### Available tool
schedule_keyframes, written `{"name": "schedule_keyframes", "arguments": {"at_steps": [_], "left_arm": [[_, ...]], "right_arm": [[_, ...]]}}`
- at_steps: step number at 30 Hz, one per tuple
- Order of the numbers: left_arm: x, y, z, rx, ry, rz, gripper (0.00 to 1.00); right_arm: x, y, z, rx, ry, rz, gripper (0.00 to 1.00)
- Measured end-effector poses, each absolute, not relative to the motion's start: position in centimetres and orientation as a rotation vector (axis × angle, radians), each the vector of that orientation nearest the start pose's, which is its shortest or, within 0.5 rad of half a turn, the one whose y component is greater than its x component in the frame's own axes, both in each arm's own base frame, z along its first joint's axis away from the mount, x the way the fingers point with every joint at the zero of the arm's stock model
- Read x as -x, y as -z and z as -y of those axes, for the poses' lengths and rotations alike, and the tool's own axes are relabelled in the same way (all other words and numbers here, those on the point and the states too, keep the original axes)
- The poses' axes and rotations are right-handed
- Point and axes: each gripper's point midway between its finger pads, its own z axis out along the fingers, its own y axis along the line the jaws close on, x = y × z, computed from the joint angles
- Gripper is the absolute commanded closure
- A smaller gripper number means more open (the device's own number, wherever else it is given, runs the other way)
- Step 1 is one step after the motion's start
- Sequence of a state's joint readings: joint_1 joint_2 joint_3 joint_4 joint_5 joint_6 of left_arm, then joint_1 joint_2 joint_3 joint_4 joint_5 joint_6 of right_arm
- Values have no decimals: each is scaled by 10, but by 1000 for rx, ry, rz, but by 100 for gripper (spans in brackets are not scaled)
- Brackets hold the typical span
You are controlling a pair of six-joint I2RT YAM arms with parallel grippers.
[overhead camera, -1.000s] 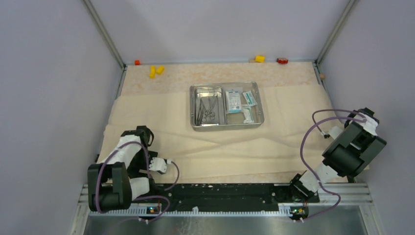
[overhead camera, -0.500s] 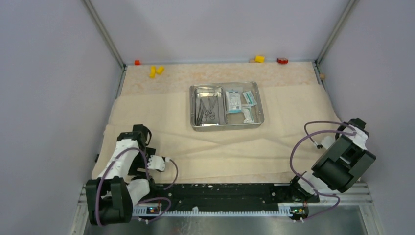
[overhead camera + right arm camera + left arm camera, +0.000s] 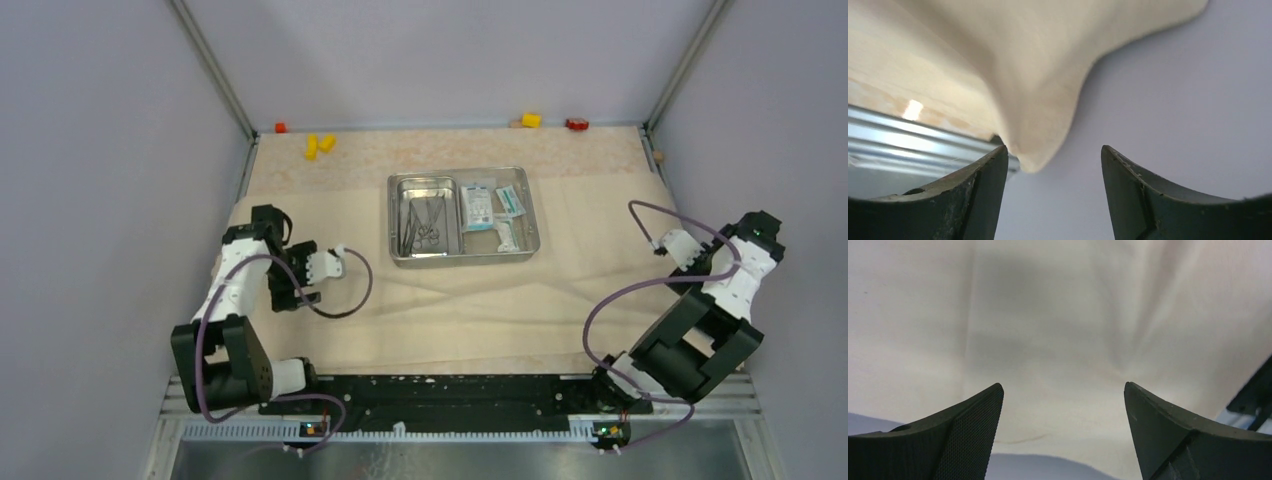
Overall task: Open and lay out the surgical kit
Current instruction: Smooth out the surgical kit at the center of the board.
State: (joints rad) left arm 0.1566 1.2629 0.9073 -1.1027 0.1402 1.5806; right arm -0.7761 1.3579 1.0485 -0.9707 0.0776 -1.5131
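Top view: beige cloth wrap (image 3: 450,300) is open & spread flat over most of the worktop (image 3: 580,150), w/ long creases running across its near half. Steel tray (image 3: 425,187) sits on the cloth's far half, approx centre. Inside, scissors/forceps (image 3: 423,226) lie in a pile in the tray's left part; white-and-teal packets (image 3: 492,212) fill the right part, overlapping. None of the tray contents show in either wrist cam. Yellow blocks (image 3: 319,145) & two red blocks (image 3: 576,124) sit along the far edge, off the cloth.

Left wrist cam: left gripper (image 3: 1063,387) is released, fingers spread wide w/ only bare cloth visible btwn them. It gives fold lines & shadows on the fabric that the top view barely shows. The tips don't touch the cloth. Top view puts this arm over the cloth's left side, well apart from the tray.

Right wrist cam: right gripper (image 3: 1054,149) is also released, nothing btwn the fingers. A loose corner of the cloth hangs just above the left finger, over a metal rail (image 3: 908,140), w/ grey wall behind. In the top view the arm hides that corner; it shows only the arm out at the cloth's right edge.
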Motion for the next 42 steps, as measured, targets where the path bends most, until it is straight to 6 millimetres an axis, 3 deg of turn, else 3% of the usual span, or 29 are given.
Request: {"name": "schedule_keyframes", "arguments": {"at_steps": [2,7,12,16,21,30,42], "left_arm": [[-228,-79,-42,-1809,55,-2273,5],[-267,-77,-28,-1499,91,-2312,4],[-297,-86,-21,-1284,70,-2285,4],[-312,-87,-20,-1174,67,-2291,4],[-321,-83,-18,-1100,96,-2320,4],[-339,-81,-18,-1012,128,-2354,4],[-343,-68,-21,-965,148,-2418,4]], "right_arm": [[-173,-111,217,1096,349,-2783,36],[-184,-89,139,1206,69,-2571,40],[-182,-76,61,1407,-106,-2347,43],[-173,-68,18,1555,-191,-2209,46],[-165,-57,-13,1676,-264,-2110,56],[-165,-41,-49,1821,-276,-1941,72],[-159,-16,-66,2053,-226,-1848,78]]}}
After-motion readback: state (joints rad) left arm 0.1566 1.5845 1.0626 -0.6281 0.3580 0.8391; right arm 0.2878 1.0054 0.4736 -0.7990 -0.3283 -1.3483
